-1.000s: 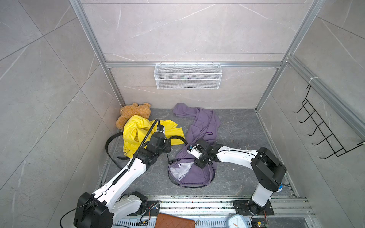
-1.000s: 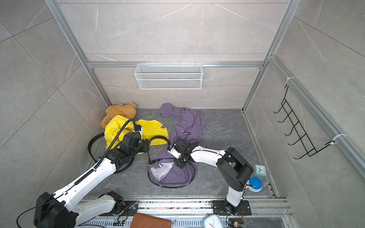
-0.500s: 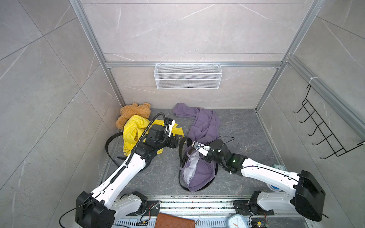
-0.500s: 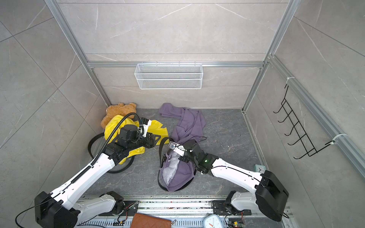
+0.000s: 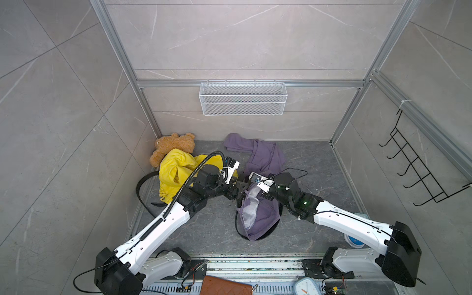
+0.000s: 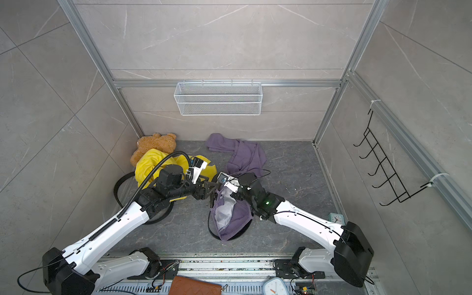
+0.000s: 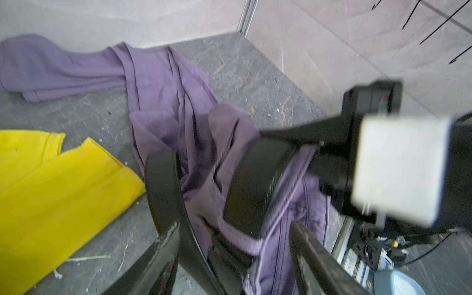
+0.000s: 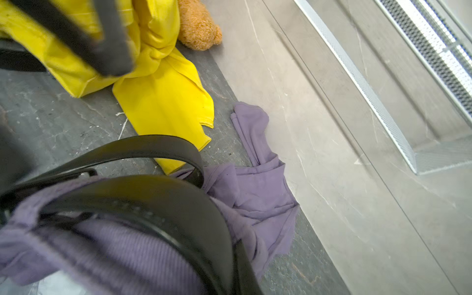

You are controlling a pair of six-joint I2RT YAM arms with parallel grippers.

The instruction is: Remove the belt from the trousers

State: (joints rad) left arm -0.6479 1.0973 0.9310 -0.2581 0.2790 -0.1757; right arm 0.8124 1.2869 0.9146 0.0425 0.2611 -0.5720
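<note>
The purple trousers (image 5: 260,214) (image 6: 237,217) lie on the dark floor, their waist end lifted and hanging. A black belt (image 5: 237,222) (image 6: 209,224) loops around that waist. My right gripper (image 5: 244,187) (image 8: 240,268) is shut on the belted waistband and holds it up; in the right wrist view the belt (image 8: 153,143) arcs just ahead of it. My left gripper (image 5: 236,191) (image 7: 233,242) is open right beside it. A belt strap (image 7: 163,184) and trouser cloth (image 7: 158,76) sit between its fingers, which do not close on them.
A yellow garment (image 5: 178,168) with a second black belt (image 5: 143,189) lies at the left, a teddy bear (image 5: 173,148) behind it. A wire basket (image 5: 242,99) hangs on the back wall and black hooks (image 5: 413,168) on the right wall. A blue thing (image 5: 353,240) lies near the right arm.
The right gripper has shut on the waistband and raised it off the floor. The left gripper has moved right from the yellow garment to the belt and has opened wider.
</note>
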